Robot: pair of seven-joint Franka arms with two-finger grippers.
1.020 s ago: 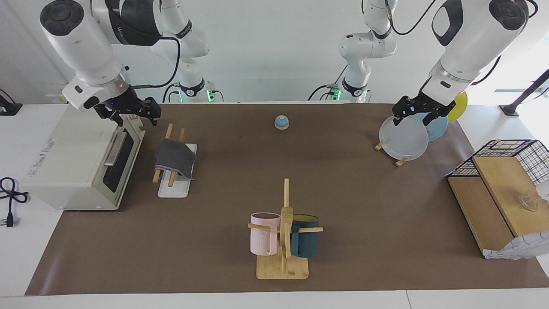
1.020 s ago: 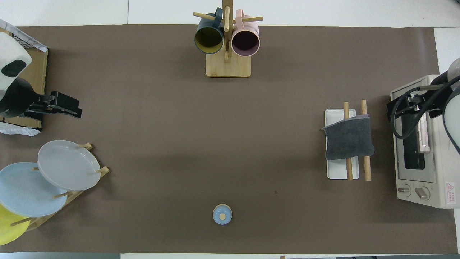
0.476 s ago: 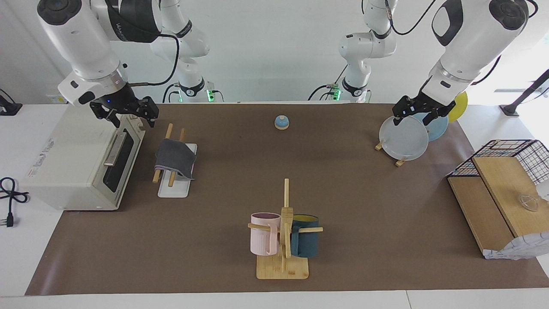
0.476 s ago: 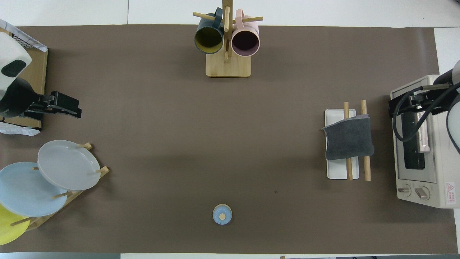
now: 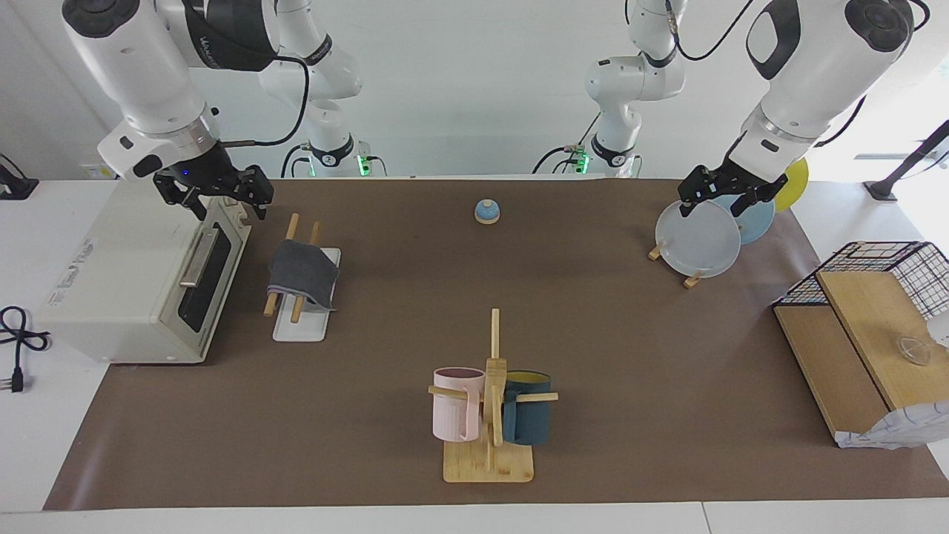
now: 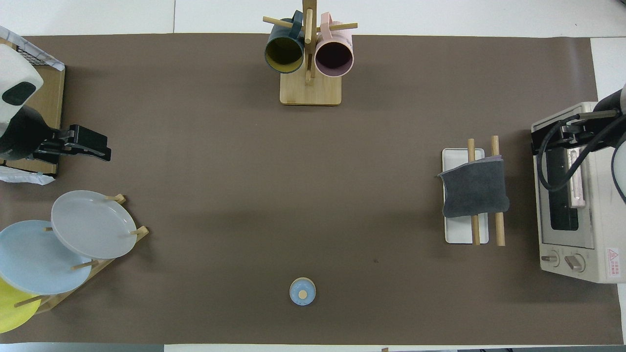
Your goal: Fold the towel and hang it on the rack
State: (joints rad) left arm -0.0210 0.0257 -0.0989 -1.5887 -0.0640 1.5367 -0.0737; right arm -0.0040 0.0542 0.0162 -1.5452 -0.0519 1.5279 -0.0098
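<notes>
Hanging looks done: towel (image 5: 302,275) folded, grey face up, draped over both rods of rack (image 5: 299,324) beside toaster oven (image 5: 141,274). Right gripper (image 5: 216,194) over oven, jaws open, empty. Left gripper (image 5: 723,194) over plates (image 5: 698,239), open, waiting. Nothing left, by my read.

A soft, matt grey cloth towel (image 5: 302,276) is draped over the rack (image 5: 299,326), which has pale smooth wooden rods and a glossy white base. The table (image 5: 608,348) is covered in matt brown paper.

No legible text; warning sticker on toaster oven (image 6: 612,257) unreadable.
</notes>
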